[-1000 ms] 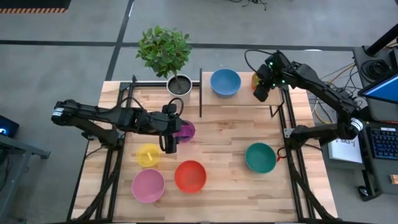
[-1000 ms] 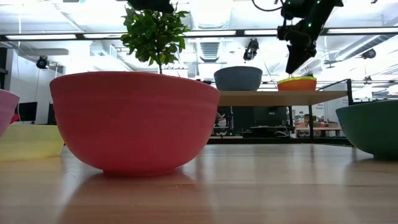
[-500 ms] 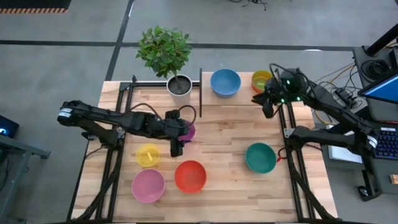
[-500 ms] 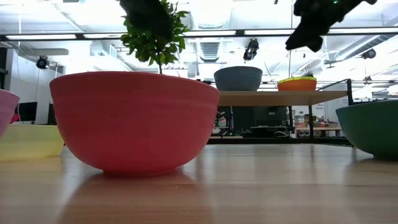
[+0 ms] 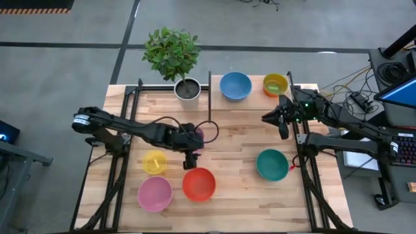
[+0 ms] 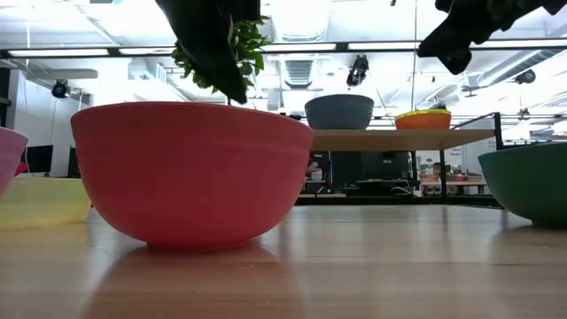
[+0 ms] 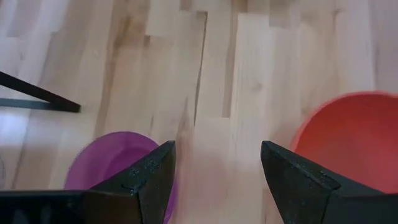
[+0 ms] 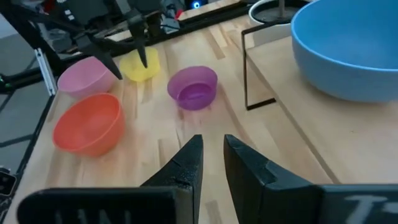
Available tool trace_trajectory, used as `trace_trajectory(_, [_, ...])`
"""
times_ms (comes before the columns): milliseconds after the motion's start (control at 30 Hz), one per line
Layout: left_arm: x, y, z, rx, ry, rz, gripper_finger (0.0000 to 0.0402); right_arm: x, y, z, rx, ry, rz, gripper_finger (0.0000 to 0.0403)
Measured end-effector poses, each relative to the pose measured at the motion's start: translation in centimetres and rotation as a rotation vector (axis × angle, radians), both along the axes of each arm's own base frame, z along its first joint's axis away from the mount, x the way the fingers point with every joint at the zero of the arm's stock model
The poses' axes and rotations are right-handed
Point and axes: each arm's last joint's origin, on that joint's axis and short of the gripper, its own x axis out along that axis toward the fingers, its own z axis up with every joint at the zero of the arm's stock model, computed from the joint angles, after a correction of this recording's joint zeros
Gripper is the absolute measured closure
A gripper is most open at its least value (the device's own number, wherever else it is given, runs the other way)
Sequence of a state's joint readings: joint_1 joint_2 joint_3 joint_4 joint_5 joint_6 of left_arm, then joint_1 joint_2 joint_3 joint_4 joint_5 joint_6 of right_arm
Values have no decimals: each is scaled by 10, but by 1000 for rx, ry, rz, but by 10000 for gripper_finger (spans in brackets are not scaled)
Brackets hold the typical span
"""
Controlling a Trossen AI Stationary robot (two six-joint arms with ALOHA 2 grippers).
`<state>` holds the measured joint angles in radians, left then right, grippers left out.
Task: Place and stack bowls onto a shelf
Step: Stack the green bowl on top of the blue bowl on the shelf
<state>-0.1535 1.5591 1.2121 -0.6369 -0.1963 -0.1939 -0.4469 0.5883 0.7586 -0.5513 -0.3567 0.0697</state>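
Observation:
The blue bowl [image 5: 235,86] and the orange bowl with the lime green bowl inside it [image 5: 275,84] stand on the shelf [image 5: 257,103] at the far edge. On the table stand the purple [image 5: 195,135], yellow [image 5: 155,161], red [image 5: 199,184], pink [image 5: 155,194] and teal [image 5: 272,164] bowls. My left gripper [image 5: 190,159] is open and empty between the purple bowl [image 7: 109,165] and the red bowl [image 7: 348,137]. My right gripper [image 5: 284,129] hangs empty just near of the shelf, its fingers [image 8: 212,140] almost together.
A potted plant [image 5: 187,89] stands at the far edge, left of the shelf. The shelf's thin black posts [image 5: 210,97] rise beside the purple bowl. In the low view the red bowl [image 6: 190,173] fills the foreground, with the teal bowl [image 6: 532,182] at the right.
My right gripper has drawn back from over the orange bowl on the shelf toward the table's near edge, and the orange and lime green bowls now show. My left gripper has gone from beside the purple bowl toward the red bowl, near and right.

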Motion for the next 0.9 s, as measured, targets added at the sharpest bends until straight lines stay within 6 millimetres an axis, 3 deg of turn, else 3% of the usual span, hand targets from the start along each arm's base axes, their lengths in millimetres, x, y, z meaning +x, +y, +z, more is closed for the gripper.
trace_trajectory(433, [7, -1, -22, 13, 96, 5, 183, 26, 15, -15, 59, 107, 104, 349])
trace_trajectory(667, [6, 0, -18, 14, 83, 6, 183, 50, 34, -30, 261, 267, 103, 349])
trace_trajectory(900, [5, 0, -17, 16, 82, 6, 183, 59, 51, -39, 499, 519, -3, 349])
